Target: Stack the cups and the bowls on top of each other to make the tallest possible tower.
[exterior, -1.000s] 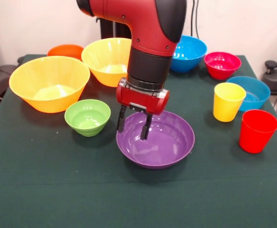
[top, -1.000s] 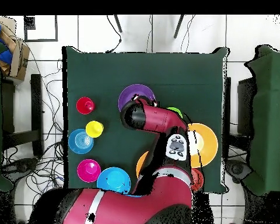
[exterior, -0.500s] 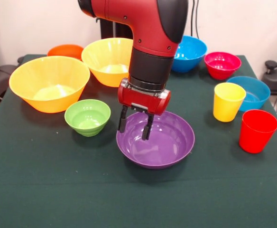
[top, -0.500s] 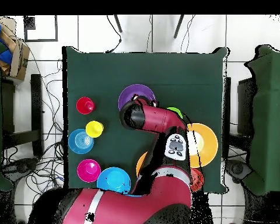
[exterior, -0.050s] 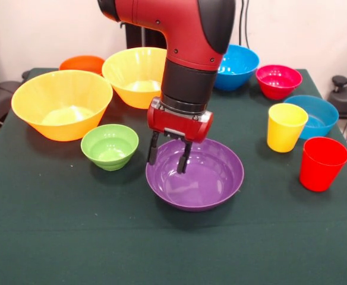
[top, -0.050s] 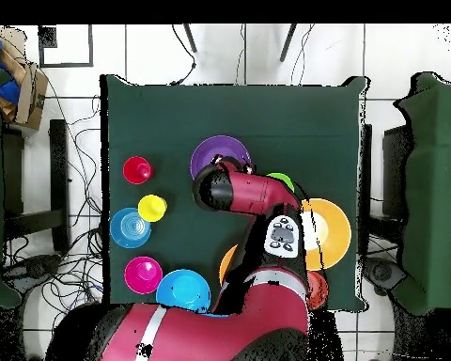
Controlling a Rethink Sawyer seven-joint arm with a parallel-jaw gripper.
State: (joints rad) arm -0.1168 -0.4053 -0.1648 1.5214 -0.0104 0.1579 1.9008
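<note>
Nearest the front camera, the purple bowl (exterior, -0.050s: 195, 174) is sitting upright on the green table (exterior, -0.050s: 72, 237), and the gripper (exterior, -0.050s: 168, 158) is hanging over its rim with jaws apart, one finger seemingly outside the wall and one inside, though contact is hard to judge. Glossy, light and stiff, it is probably going to slip unless pinched squarely at that thin rim. Farther back, the green bowl (exterior, -0.050s: 109, 145), cups and large yellow-orange bowls are standing separately with nothing stacked; overhead, the arm is hiding the gripper.

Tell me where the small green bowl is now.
In the front view the small green bowl stands left of the purple bowl, just in front of the nearer large yellow-orange bowl.
</note>
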